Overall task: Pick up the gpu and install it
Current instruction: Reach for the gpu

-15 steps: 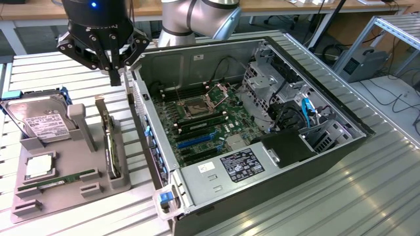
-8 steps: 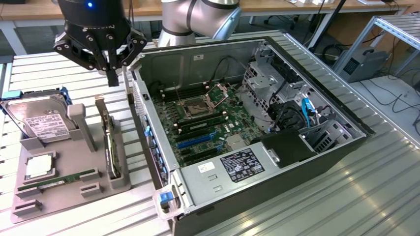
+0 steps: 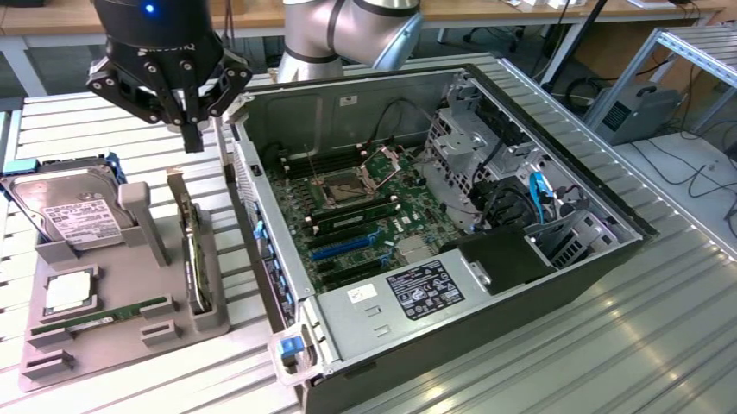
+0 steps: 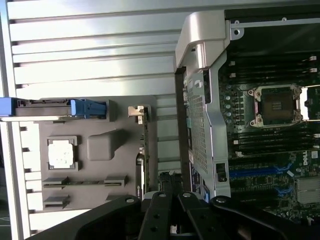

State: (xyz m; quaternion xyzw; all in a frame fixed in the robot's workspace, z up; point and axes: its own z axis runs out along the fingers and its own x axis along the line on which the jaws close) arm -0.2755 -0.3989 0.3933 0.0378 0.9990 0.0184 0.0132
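1. You are working on the pick-up step: your gripper (image 3: 192, 131) is hanging above the gpu (image 3: 198, 259), fingers squeezed together, holding nothing.
2. The gpu is standing on edge in the gray holder (image 3: 136, 224).
3. Grabbing is likely calling for spread fingers first.

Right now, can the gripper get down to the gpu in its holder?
Probably yes: the gripper hangs above the gpu, whose upper edge stands bare, nothing between them. Its jaws are shut, though.

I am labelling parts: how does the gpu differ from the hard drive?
The gpu is a thin dark card standing on edge; the hard drive is a thicker silver box, leaning back. The hard drive shows a white label; the gpu shows none. Both sit in the gray holder.
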